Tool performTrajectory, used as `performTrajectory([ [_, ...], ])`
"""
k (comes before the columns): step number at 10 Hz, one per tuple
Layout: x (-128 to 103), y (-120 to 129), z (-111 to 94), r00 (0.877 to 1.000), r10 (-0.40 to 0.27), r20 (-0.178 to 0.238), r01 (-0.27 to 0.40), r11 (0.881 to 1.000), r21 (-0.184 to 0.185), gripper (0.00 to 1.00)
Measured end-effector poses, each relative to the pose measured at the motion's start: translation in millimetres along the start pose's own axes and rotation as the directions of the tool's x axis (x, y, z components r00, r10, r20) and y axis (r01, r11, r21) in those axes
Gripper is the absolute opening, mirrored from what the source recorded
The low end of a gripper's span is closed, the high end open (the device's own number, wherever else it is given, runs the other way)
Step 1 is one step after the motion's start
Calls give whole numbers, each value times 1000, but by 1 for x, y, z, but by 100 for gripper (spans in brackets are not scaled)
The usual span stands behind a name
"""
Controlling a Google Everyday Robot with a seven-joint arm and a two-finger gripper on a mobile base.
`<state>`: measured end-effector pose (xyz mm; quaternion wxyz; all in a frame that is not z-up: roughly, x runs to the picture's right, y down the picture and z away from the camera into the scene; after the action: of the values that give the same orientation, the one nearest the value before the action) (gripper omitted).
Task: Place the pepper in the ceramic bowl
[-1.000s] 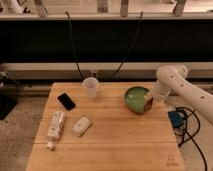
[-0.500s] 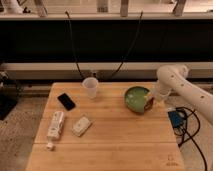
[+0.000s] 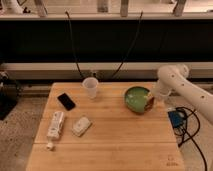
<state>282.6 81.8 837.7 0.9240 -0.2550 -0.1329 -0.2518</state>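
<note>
The green ceramic bowl [image 3: 135,98] sits on the right side of the wooden table [image 3: 115,140]. My white arm comes in from the right, and the gripper [image 3: 151,98] is at the bowl's right rim, just over its inside. A small reddish-yellow thing [image 3: 149,104] shows at the gripper, against the bowl's right inner edge; it looks like the pepper. I cannot tell whether it is held or lies in the bowl.
A clear plastic cup [image 3: 90,87] stands at the back middle. A black phone [image 3: 66,101], a long white packet [image 3: 55,125] and a small white object [image 3: 81,126] lie on the left. A blue box [image 3: 175,119] and cables are on the floor to the right.
</note>
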Motion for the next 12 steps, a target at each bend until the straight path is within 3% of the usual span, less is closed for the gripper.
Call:
performTrajectory([
  [4, 0, -23, 5, 1000, -24, -13, 24, 999, 21, 0],
  [7, 9, -42, 16, 1000, -12, -14, 13, 999, 30, 24],
  [12, 8, -57, 31, 1000, -3, 0, 3, 999, 35, 75],
])
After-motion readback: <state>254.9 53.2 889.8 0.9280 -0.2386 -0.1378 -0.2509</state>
